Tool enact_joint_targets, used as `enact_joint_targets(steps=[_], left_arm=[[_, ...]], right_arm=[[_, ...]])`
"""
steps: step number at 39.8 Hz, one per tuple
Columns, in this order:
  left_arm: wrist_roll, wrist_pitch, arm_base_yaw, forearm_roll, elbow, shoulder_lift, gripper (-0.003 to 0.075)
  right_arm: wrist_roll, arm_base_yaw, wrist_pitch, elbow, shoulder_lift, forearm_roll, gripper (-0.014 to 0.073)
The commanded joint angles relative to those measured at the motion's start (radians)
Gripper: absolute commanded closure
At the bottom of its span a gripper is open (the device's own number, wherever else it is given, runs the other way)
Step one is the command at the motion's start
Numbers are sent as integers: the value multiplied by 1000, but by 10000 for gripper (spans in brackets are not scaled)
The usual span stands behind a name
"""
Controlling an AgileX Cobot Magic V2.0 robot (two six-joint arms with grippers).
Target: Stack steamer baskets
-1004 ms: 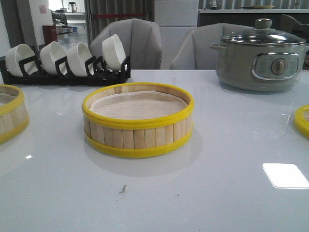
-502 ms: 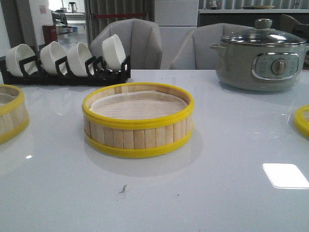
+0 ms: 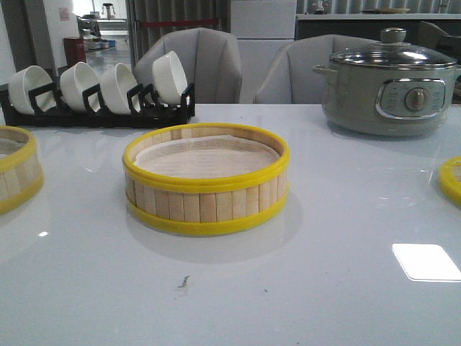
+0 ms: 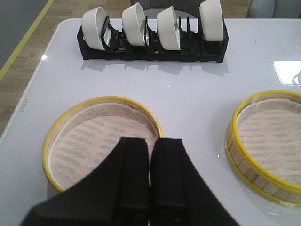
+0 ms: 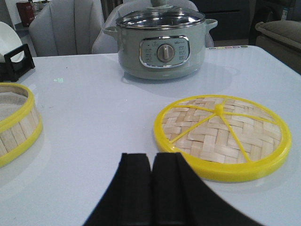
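Note:
One steamer basket (image 3: 206, 180) with slatted wood walls, yellow rims and a pale liner sits at the table's middle; it also shows as the basket (image 4: 268, 141) and basket (image 5: 14, 125) in the wrist views. A second steamer basket (image 3: 16, 167) rests at the left edge, and my left gripper (image 4: 150, 141) hovers shut over this basket's (image 4: 101, 136) near rim, holding nothing. My right gripper (image 5: 152, 156) is shut and empty, just beside a woven lid with a yellow rim (image 5: 221, 136). Neither gripper appears in the front view.
A black rack of white bowls (image 3: 97, 90) stands at the back left. A grey-green electric pot with a glass lid (image 3: 389, 83) stands at the back right. The woven lid's edge (image 3: 451, 180) shows at the right side of the white table (image 3: 324, 288).

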Motion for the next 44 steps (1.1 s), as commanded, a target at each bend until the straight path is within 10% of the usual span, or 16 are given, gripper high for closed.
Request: enact_joint_targets(steps=[1, 31, 44], left_arm=[[-4, -71, -7, 6, -37, -1, 634], [-4, -55, -7, 51, -37, -1, 634], [-4, -58, -7, 51, -37, -1, 634]], right_arm=[[-4, -5, -95, -16, -21, -1, 543], [109, -5, -107, -198, -4, 10, 543], [103, -5, -1, -424, 428, -20, 543]])
